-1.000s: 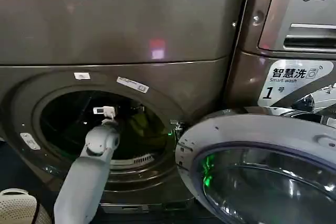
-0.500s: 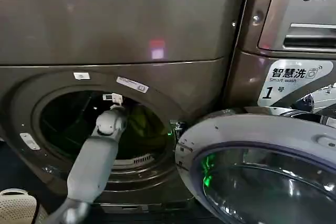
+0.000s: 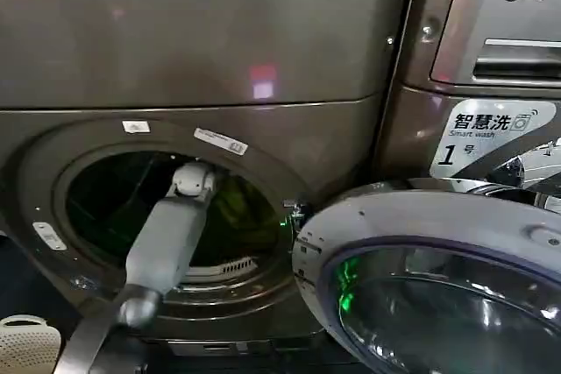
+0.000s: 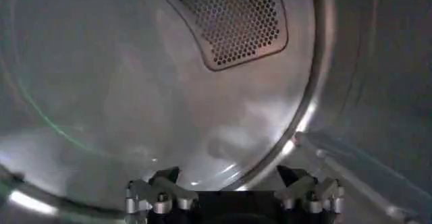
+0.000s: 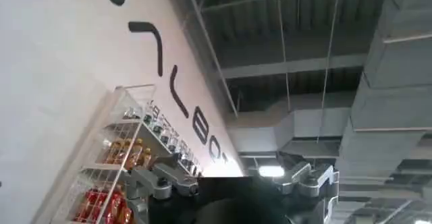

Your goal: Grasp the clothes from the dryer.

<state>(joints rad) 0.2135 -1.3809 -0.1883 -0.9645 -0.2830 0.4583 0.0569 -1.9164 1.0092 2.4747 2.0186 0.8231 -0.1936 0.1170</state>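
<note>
Dryer: big bronze-grey front-loading dryer [image 3: 202, 50] with a round porthole takes up most of the head view, and its round glass-windowed door [image 3: 429, 278] is swung wide open to the robot's right.

Clothes: a bit of yellow-green fabric [image 3: 235, 208] sits inside the drum, just past the arm on its right side. Can't make out any other pieces from here.

Left end effector: the grey left arm [image 3: 162, 247] goes in through the porthole, and the left end effector [image 4: 233, 178] is inside the drum. In the wrist view its two fingertips [image 4: 165, 176] are spread wide apart with nothing between them, facing the bare metal back wall of the drum.

Drum: shiny metal back wall with a perforated vent panel [image 4: 229, 16] on it. No fabric near the fingers in that view.

Right end effector: the right end effector [image 5: 233, 178] is pointed up at a ceiling and a white wall with black lettering, beside a wire rack of bottles [image 5: 118, 168]. Fingers are open and holding nothing.

Neighbour: an LG-branded machine with a silver control panel [image 3: 504, 28] stands just to the right of the dryer.

Floor: a white perforated basket [image 3: 31, 343] pokes in at the lower corner on the left.
</note>
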